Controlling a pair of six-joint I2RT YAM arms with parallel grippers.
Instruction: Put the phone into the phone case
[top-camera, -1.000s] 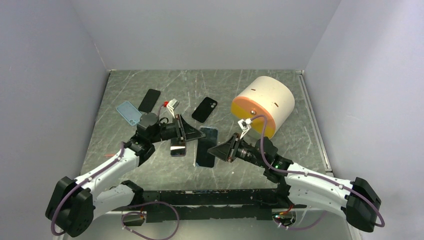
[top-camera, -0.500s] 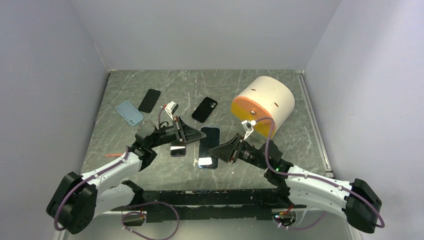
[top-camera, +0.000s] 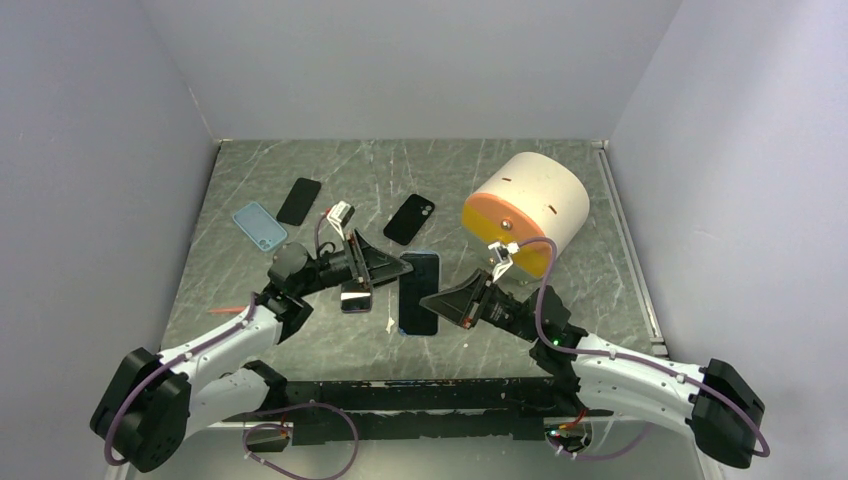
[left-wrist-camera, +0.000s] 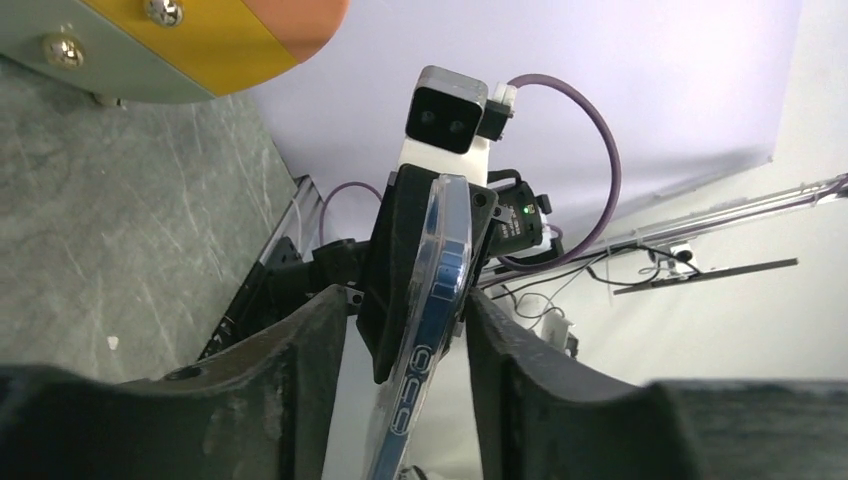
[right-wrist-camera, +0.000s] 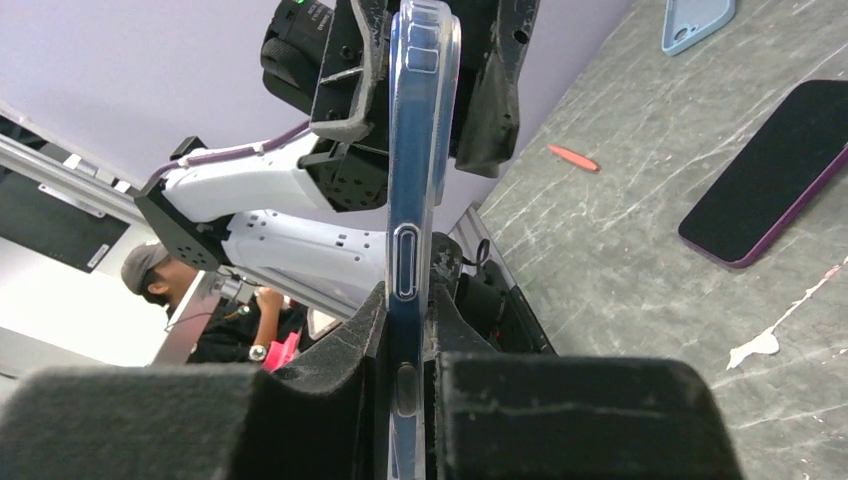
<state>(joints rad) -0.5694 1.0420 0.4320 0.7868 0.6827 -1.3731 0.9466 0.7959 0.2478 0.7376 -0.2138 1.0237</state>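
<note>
A blue phone in a clear case (top-camera: 418, 292) is held up on edge above the table between my two grippers. My right gripper (top-camera: 432, 301) is shut on its lower end; in the right wrist view the case's edge (right-wrist-camera: 412, 190) rises straight out of the closed pads (right-wrist-camera: 408, 310). My left gripper (top-camera: 400, 266) straddles the upper end. In the left wrist view the phone's edge (left-wrist-camera: 440, 270) lies against the right finger (left-wrist-camera: 500, 340), with a gap to the left finger (left-wrist-camera: 310, 350), so the jaws are open.
A large cream and orange cylinder (top-camera: 527, 210) lies at the right. Two black phones (top-camera: 410, 218) (top-camera: 298, 200) and a light blue case (top-camera: 259, 225) lie farther back. Another phone (top-camera: 355, 297) lies under the left gripper. An orange stick (top-camera: 225, 311) lies at the left.
My left gripper has risen a little and come round the upper end of the phone. My right gripper has shifted slightly and tilted the phone, still holding it.
</note>
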